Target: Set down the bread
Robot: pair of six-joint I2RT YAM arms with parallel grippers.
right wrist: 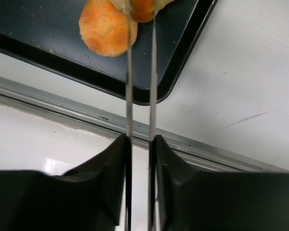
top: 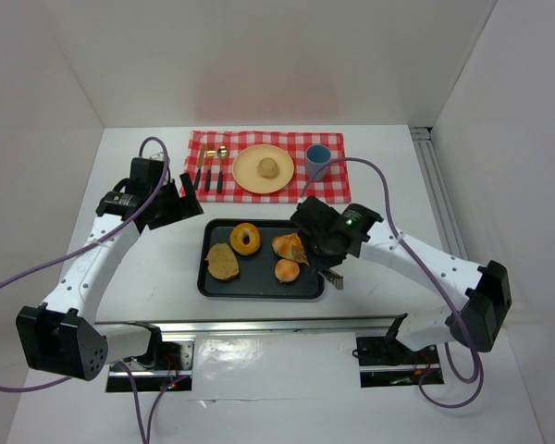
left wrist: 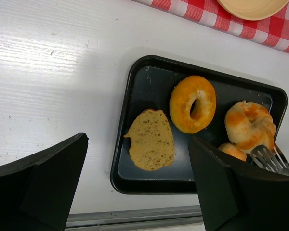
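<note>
A black tray [top: 213, 282] holds a ring-shaped bagel [top: 245, 239], a flat brown slice [top: 223, 262], a twisted roll [top: 288, 246] and a round bun [top: 288, 270]. My right gripper [top: 322, 248] is shut on metal tongs [right wrist: 128, 72], whose tips pinch the twisted roll [right wrist: 142, 8] at the tray's right end. I cannot tell if the roll is off the tray. The round bun [right wrist: 106, 26] lies beside the tongs. My left gripper [top: 180, 203] is open and empty above the table, left of the tray; its view shows the tray [left wrist: 135, 86], bagel [left wrist: 183, 103], slice [left wrist: 151, 139], roll [left wrist: 248, 125] and tong tips [left wrist: 269, 159].
A red checked mat [top: 203, 141] lies at the back with a yellow plate [top: 250, 176] bearing a small bun [top: 269, 167], a blue cup [top: 317, 162] and cutlery [top: 209, 171]. A metal rail [right wrist: 62, 103] runs along the table's near edge. White walls stand on three sides.
</note>
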